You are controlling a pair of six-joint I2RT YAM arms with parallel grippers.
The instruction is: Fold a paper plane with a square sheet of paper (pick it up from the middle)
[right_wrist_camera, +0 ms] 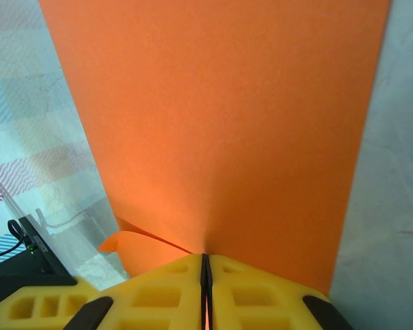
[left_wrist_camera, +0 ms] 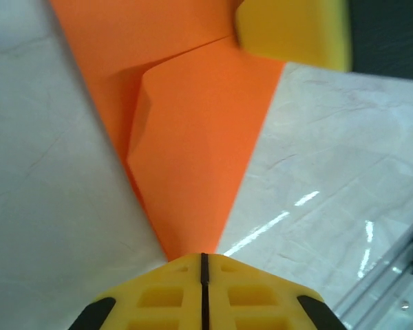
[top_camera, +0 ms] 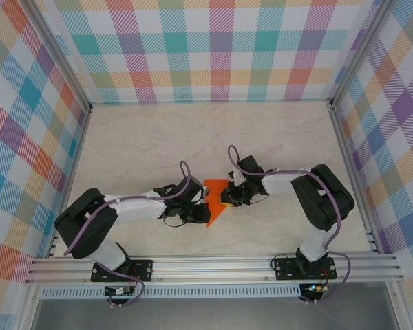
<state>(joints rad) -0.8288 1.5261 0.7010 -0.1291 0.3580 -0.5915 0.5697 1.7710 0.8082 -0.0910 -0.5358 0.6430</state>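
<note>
Gripper [right_wrist_camera: 205,267] at bottom centre, jaws together, pinches the paper [right_wrist_camera: 220,124]; lower left, perhaps a curled flap [right_wrist_camera: 134,242].

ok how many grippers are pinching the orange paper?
1. The left gripper is shut over the orange paper at its narrow tip, not pinching it; the right gripper is shut on it from the opposite side.

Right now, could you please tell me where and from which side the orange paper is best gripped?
Pinch the folded orange paper at an edge, coming in level with the sheet: it is thin and flat, so edges suit best. The left gripper is shut over its narrow end, not holding it, the right gripper is shut on the wider end; that hold looks sound.
</note>
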